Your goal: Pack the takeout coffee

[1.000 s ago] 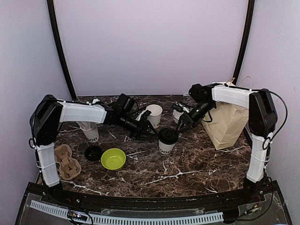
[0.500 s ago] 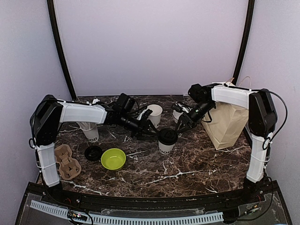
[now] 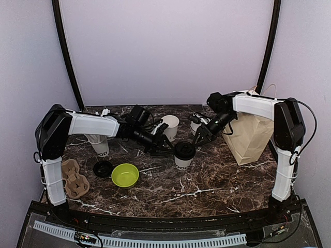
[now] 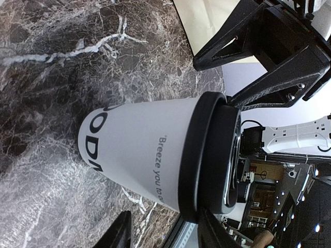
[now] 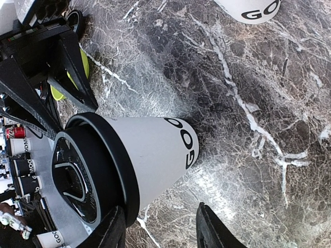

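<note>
Left gripper (image 3: 168, 146), right gripper (image 3: 199, 138) agape, empty, flanking lidded cup (image 3: 184, 156); another cup (image 5: 249, 7) cropped.

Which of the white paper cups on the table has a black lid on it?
The front centre cup: a black lid caps it, while the cup just behind it stands open-topped.

You can read "GOO" near the base of the lidded cup (image 5: 155, 150) and "Breeze you to" up its side.
</note>
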You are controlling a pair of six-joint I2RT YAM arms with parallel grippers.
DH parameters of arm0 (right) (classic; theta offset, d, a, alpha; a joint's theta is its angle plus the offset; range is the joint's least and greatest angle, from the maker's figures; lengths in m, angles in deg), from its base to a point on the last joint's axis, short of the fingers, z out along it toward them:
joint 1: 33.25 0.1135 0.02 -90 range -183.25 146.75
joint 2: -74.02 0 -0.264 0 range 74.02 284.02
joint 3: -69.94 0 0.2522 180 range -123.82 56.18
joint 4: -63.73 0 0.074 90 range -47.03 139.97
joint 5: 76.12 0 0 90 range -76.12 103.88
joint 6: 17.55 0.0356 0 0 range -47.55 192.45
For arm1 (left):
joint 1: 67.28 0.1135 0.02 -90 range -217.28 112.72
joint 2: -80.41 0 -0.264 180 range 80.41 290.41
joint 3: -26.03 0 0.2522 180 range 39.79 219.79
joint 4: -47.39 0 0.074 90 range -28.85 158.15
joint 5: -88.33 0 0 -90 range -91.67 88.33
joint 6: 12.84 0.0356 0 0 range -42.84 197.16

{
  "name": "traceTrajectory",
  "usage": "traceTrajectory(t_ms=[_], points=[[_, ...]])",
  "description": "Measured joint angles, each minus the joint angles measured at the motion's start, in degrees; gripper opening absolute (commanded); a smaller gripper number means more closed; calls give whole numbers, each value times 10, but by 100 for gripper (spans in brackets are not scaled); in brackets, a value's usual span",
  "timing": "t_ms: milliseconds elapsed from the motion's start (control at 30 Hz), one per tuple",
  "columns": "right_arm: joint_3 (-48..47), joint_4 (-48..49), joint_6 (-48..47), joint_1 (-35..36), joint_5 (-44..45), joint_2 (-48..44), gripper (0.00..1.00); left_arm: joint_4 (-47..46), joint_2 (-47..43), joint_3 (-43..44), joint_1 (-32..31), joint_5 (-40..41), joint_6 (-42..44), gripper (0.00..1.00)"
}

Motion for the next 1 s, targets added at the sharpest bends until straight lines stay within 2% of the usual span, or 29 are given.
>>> traceTrajectory(t_ms=[300, 600, 700, 867, 1000], points=[[-5, 14, 23, 7, 37, 3, 44, 69, 21, 51, 6, 28, 61, 39], [-19, -2, 19, 10, 40, 5, 43, 86, 19, 64, 3, 42, 97, 40], [-31, -10, 8, 12, 38, 5, 46, 88, 13, 66, 1, 59, 104, 43], [-66, -24, -9, 17, 14, 5, 61, 78, 5, 68, -2, 80, 101, 53], [-95, -38, -20, 17, 0, 0, 67, 64, -11, 80, -2, 80, 96, 58]])
